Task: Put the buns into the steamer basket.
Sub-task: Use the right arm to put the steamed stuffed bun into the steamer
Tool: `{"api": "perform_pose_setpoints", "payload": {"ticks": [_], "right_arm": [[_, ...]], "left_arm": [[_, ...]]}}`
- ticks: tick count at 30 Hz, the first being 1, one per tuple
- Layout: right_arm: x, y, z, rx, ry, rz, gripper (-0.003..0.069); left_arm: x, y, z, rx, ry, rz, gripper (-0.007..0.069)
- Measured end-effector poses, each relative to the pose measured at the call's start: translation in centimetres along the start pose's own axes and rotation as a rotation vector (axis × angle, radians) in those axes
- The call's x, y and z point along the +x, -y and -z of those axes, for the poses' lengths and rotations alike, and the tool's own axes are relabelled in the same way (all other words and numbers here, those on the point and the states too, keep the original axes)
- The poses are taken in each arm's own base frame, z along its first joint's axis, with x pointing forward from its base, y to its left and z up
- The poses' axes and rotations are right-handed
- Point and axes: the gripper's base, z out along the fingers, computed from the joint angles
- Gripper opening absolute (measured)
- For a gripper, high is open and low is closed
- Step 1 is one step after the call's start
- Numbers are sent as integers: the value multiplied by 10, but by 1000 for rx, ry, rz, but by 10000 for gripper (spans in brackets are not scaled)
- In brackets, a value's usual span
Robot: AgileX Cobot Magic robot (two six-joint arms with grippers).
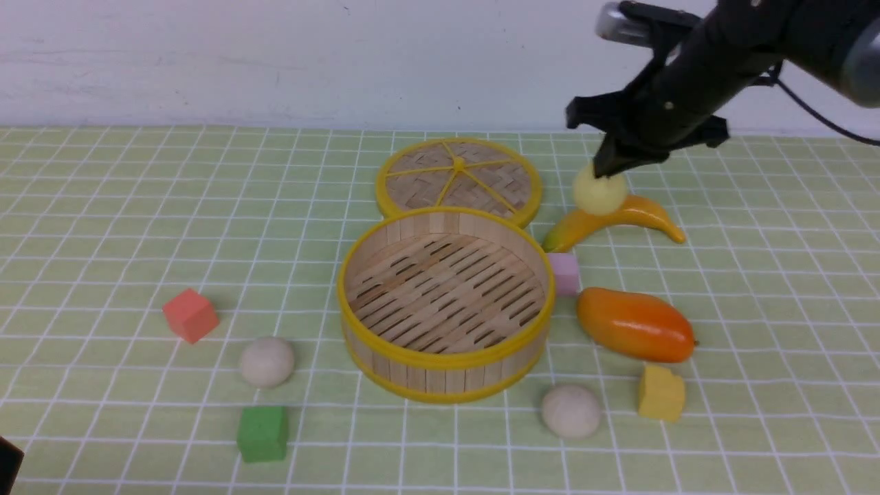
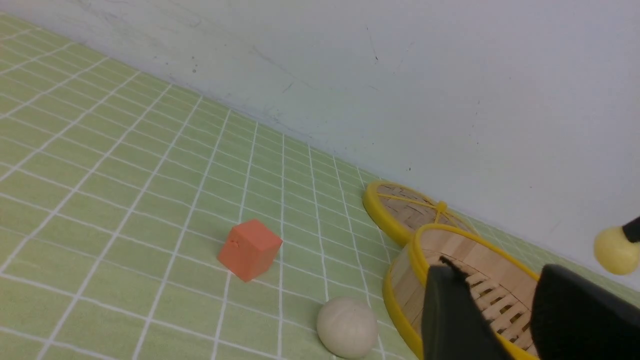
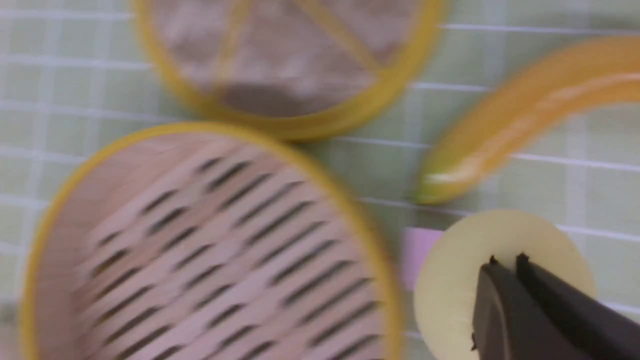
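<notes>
The steamer basket stands empty at the table's middle; it also shows in the left wrist view and the right wrist view. My right gripper is shut on the pale yellow bun, held in the air over the banana, right of the basket's far side. The bun also shows in the left wrist view. One beige bun lies left of the basket, another at its front right. My left gripper is open and empty, raised at the front left.
The flat woven lid lies behind the basket. A banana, pink cube, mango and yellow cube lie to the right. A red cube and green cube lie to the left.
</notes>
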Motion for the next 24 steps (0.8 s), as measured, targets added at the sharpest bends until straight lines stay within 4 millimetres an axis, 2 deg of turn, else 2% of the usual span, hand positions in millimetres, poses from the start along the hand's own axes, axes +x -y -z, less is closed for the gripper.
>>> {"api": "perform_pose_setpoints", "payload": {"ticks": [1, 2, 4, 6, 7, 9, 10, 11, 12, 14, 18, 24], "right_arm": [[2, -12, -7, -28, 8, 37, -10], [3, -14, -8, -33, 7, 38, -10], [8, -36, -26, -83, 15, 94, -10], [13, -45, -41, -97, 21, 122, -9], [14, -46, -45, -98, 17, 126, -8], [19, -49, -65, -96, 18, 133, 1], [21, -48, -74, -89, 19, 133, 8], [21, -48, -74, -88, 19, 135, 8], [23, -44, -85, -70, 17, 132, 28], [24, -42, -89, -59, 14, 129, 41], [29, -38, -96, -29, -17, 135, 129], [32, -39, -85, -22, -82, 141, 239]], "left_arm": [[0, 0, 0, 0, 0, 0, 238], [0, 0, 0, 0, 0, 0, 238], [0, 0, 0, 0, 0, 0, 238], [0, 0, 0, 0, 0, 0, 238], [0, 0, 0, 0, 0, 0, 238], [0, 0, 0, 0, 0, 1, 238], [0, 0, 0, 0, 0, 2, 238], [0, 0, 0, 0, 0, 3, 238], [0, 0, 0, 0, 0, 4, 238], [0, 0, 0, 0, 0, 4, 238], [0, 0, 0, 0, 0, 4, 238], [0, 0, 0, 0, 0, 4, 238]]}}
